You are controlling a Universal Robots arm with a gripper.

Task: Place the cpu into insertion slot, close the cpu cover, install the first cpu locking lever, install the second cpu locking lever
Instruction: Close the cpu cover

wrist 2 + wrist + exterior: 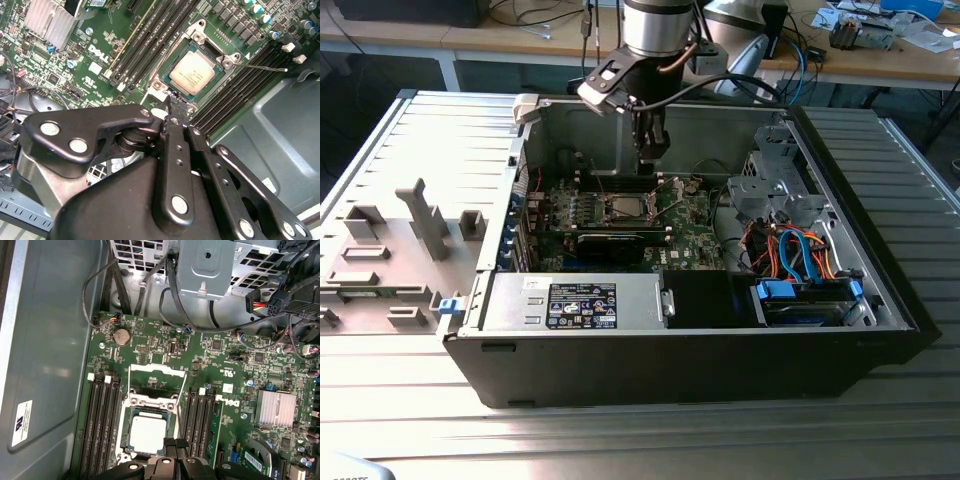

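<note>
Green motherboard (150,347) carries one cpu (149,434), one raised cpu cover (156,369).

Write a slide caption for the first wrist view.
The cpu sits in the insertion slot, the cpu cover standing open, the gripper near the slot's edge.

We're looking at a small square cpu (192,73) with a matt silver-grey metal top, and a glossy green circuit board (100,65). The thin silver metal cpu cover (157,369) looks shiny. The black gripper (172,100) has a smooth satin sheen, and the grey sheet-metal case wall (50,340) is pretty dull.
</note>
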